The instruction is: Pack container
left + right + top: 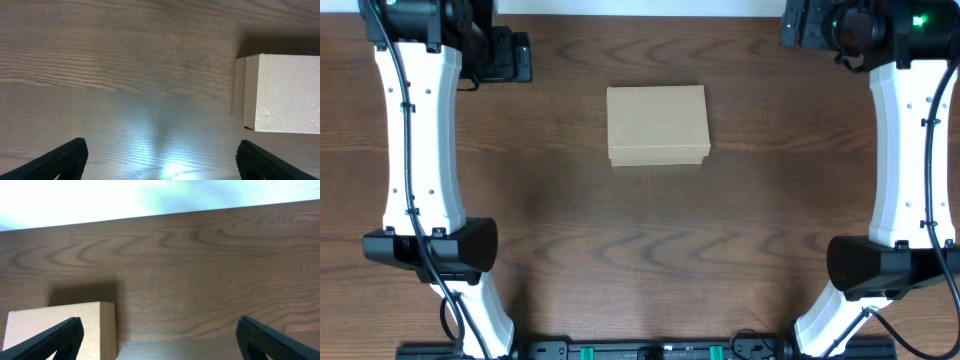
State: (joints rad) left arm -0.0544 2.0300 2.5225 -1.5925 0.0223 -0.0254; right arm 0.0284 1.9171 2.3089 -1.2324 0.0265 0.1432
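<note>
1. Cardboard is being shown as the plain brown material of the container (657, 124), which is lying flat on the wooden desk (640, 250) with its lid closed, between the two arms and well apart from both.
2. The left pincer (160, 162) is being held released: its two dark fingers (65, 160) are being spread wide over bare wood, and nothing is being gripped between them.
3. In the left wrist view, the container (280, 92) is being seen ahead of that pincer and off to its right, beyond the right-hand finger and untouched by it.
4. The right pincer (160, 340) is likewise being held released, with its fingers (260, 340) being spread wide and only desk between them.
5. In the right wrist view, the container (60, 327) is being seen ahead of this pincer and to its left, with its near edge being partly covered by the left-hand finger.
6. A pale patch of light is being reflected off the desk just ahead of the left pincer.
</note>
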